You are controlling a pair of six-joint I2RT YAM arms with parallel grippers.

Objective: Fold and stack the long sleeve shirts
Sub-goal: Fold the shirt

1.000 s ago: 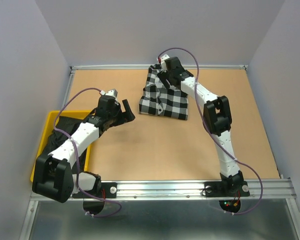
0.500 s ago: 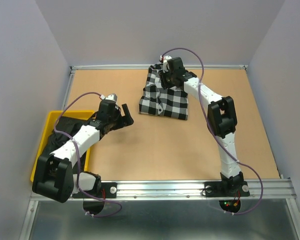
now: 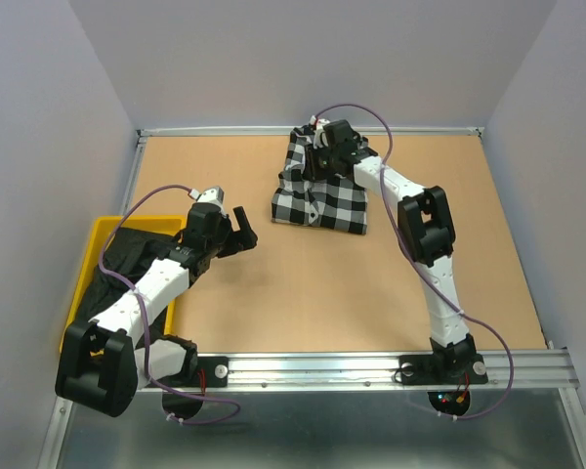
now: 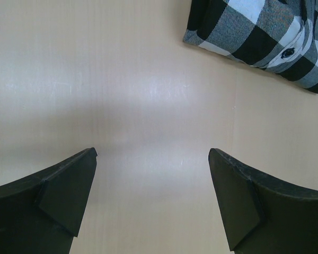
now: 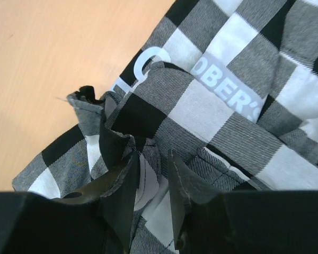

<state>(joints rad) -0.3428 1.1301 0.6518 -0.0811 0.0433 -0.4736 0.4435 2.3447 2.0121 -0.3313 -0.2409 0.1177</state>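
The black-and-white checked long sleeve shirt lies bunched at the far middle of the table, white lettering on its black band. My right gripper is down on the shirt's far part. In the right wrist view this gripper has its jaws drawn in on a raised fold of the checked cloth. The plain black shirt lies in the yellow bin at the left. My left gripper hovers open over bare table, nothing between its fingers; the checked shirt's corner is ahead to its right.
The table is a tan board with a raised metal rim at the back and a rail at the front. Grey walls close in both sides. The yellow bin overhangs the table's left edge.
My right gripper's jaws have closed from wide open onto a fold of the checked shirt. The left arm has drawn back a little toward the near left, still open.
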